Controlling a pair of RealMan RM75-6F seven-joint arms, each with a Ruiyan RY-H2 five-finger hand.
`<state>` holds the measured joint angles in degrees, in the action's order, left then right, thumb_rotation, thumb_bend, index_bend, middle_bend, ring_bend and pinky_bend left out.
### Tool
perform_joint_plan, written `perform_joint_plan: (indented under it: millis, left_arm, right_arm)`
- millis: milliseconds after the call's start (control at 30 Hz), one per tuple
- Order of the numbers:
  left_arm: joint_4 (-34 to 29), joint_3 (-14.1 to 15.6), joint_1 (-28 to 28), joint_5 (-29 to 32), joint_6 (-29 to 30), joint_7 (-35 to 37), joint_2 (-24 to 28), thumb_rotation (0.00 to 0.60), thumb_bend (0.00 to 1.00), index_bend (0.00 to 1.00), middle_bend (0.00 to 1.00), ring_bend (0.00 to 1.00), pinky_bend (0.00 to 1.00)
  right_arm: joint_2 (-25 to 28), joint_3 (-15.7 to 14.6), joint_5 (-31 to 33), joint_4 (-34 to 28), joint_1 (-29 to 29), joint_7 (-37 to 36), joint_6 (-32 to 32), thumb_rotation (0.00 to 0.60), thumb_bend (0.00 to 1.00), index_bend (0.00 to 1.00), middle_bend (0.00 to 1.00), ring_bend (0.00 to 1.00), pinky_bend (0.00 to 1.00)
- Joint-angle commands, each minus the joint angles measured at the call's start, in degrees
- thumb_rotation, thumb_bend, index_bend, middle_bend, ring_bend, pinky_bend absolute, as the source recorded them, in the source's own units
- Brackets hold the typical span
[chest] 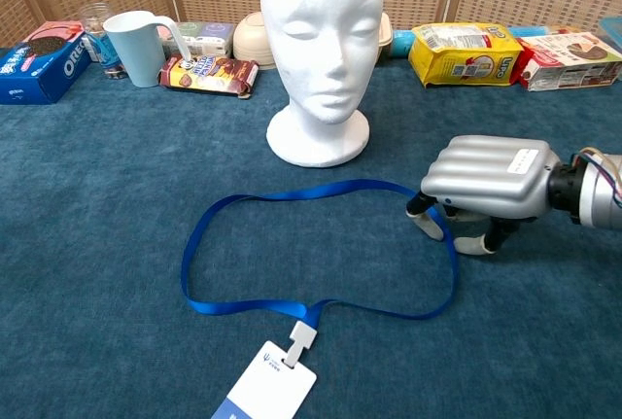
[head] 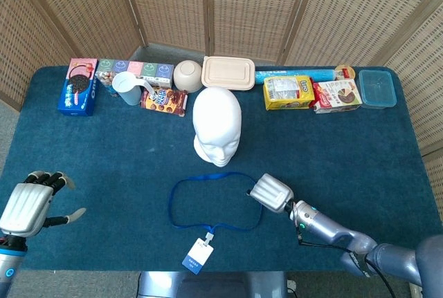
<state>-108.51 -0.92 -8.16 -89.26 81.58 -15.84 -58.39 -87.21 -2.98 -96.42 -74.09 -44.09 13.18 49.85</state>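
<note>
A blue lanyard strap [chest: 292, 192] lies in a loop on the blue cloth, with its white badge [chest: 264, 387] at the near edge. My right hand [chest: 486, 178] hovers palm down over the loop's right end. One fingertip [chest: 426, 226] touches the strap from the inside, and the thumb sits just outside it. The strap still lies flat, and no grip on it shows. A white foam mannequin head [chest: 321, 40] stands upright behind the loop. In the head view, my left hand [head: 28, 205] hovers at the table's near left corner, fingers spread and holding nothing, far from the lanyard strap [head: 208, 177].
Along the far edge stand an Oreo box [head: 77, 86], a pale blue cup [head: 127, 88], a cookie packet [head: 164, 99], a bowl [head: 187, 75], a lidded beige container [head: 228, 72], a yellow bag [head: 288, 92], a snack box [head: 337, 96] and a blue tub [head: 377, 88].
</note>
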Motion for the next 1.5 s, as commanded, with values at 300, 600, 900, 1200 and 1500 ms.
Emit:
perform_joint_plan:
  millis: [300,600,900,1200,1500]
  left_arm:
    - [0.54,0.27,0.15,-0.11,0.14,0.54,0.12,0.385,0.15,0.45,0.42,0.41,0.29]
    - [0.92,0.40,0.21,-0.18,0.23,1.19,0.33,0.384,0.15,0.45,0.42,0.41,0.29]
    - [1.20,0.46,0.16,-0.09,0.10,1.54,0.34,0.382,0.15,0.45,0.42,0.41,0.29]
    - [1.38,0.49,-0.02,-0.05,-0.18,1.62,0.22,0.383,0.15,0.45,0.42,0.41,0.29]
    - [1.49,0.38,-1.09,-0.86,-1.35,0.12,0.74,0.382,0.15,0.45,0.42,0.41,0.29]
  right_arm:
    - [-0.68,0.29,0.52,-0.30,-0.12,0.02,0.42,0.600,0.39,0.56,1.00,1.00,1.00]
    - [-1.44,0.81,1.66,-0.43,0.05,0.40,0.71,0.600,0.43,0.57,1.00,1.00,1.00]
    - [-1.86,0.97,2.45,-0.57,0.07,1.30,0.57,0.600,0.45,0.57,1.00,1.00,1.00]
    - [-2.04,0.83,2.85,-0.37,-0.02,1.92,0.23,0.600,0.47,0.57,1.00,1.00,1.00]
    - [-2.44,0.99,3.51,-0.43,0.37,1.63,0.81,0.600,0.48,0.60,1.00,1.00,1.00]
